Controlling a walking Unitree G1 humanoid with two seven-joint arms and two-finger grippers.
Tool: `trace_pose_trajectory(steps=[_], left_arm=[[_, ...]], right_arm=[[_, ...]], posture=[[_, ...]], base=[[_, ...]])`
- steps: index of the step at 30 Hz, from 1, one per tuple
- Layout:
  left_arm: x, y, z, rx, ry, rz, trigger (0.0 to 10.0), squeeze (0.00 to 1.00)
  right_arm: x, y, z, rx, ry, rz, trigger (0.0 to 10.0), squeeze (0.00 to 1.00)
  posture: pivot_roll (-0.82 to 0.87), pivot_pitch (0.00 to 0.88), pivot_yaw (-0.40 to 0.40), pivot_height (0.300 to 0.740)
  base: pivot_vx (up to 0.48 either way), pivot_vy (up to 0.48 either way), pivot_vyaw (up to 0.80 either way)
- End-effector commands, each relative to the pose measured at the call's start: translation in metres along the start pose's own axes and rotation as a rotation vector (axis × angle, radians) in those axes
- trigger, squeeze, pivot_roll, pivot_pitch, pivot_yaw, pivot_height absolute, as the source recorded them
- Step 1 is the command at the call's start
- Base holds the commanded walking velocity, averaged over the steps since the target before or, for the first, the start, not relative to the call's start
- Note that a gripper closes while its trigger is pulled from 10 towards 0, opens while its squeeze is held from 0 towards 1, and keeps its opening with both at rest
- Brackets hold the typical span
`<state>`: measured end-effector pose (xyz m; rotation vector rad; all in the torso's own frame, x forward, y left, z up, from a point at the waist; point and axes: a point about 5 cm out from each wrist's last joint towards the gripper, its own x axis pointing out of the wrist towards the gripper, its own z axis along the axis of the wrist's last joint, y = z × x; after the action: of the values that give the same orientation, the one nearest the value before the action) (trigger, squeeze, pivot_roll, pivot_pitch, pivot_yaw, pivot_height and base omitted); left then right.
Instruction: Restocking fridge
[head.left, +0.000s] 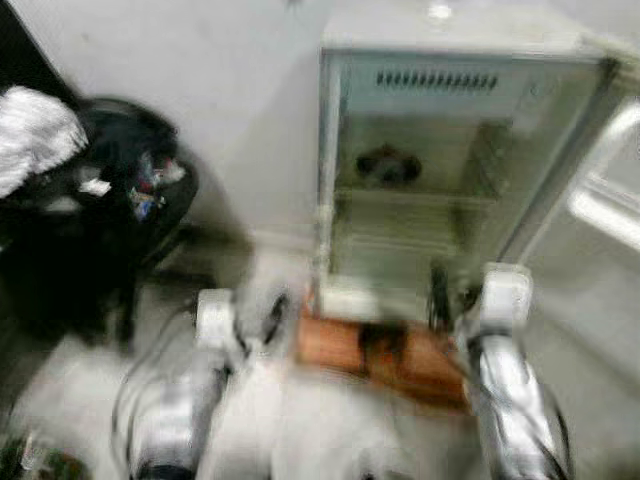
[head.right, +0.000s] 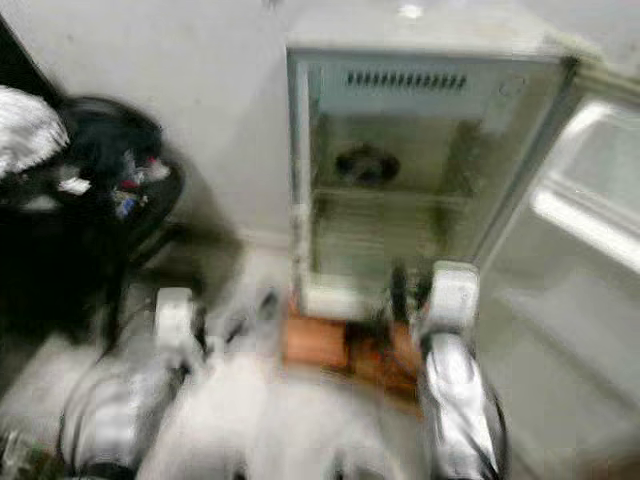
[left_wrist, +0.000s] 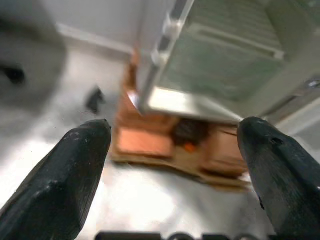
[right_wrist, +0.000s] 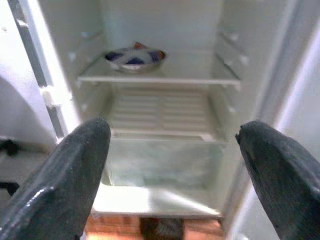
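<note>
A small white fridge stands open against the wall, its door swung out to the right. On its upper shelf sits a patterned bowl, which the blurred left eye view shows as a dark shape. The lower shelf and the bottom compartment look bare. My right gripper is open and empty, held in front of the fridge opening and pointing into it. My left gripper is open and empty too, low in front of the fridge's bottom left corner. Both silver arms reach forward.
The fridge rests on reddish bricks on the pale floor. To the left, a dark chair carries black clutter and a white cloth. Both eye views are blurred.
</note>
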<state>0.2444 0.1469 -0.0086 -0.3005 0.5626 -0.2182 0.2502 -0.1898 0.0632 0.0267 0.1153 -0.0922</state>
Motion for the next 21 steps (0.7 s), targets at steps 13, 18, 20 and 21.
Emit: trace_pose_trajectory(steps=[13,18,20,21], left_arm=[[0.012,0.014,0.009,-0.294,0.115,-0.041,10.0,0.00],[0.014,0.021,0.015,-0.360,0.135,-0.016,10.0,0.00],[0.016,0.029,0.025,-0.235,0.092,0.035,10.0,0.00],[0.016,0.033,0.030,-0.195,0.073,0.066,10.0,0.00]], right_arm=[[0.015,0.005,0.013,0.005,-0.045,0.022,10.0,0.00],[0.021,0.008,0.015,0.008,-0.050,0.033,10.0,0.00],[0.024,0.009,0.016,0.009,-0.057,0.035,10.0,0.00],[0.025,0.009,0.017,0.007,-0.061,0.036,10.0,0.00]], posture=[[0.02,0.000,-0.028,0.740],[0.04,0.000,-0.028,0.740],[0.04,0.000,-0.025,0.740],[0.04,0.000,-0.025,0.740]], base=[[0.000,0.000,0.00],[0.000,0.000,0.00],[0.000,0.000,0.00],[0.000,0.000,0.00]])
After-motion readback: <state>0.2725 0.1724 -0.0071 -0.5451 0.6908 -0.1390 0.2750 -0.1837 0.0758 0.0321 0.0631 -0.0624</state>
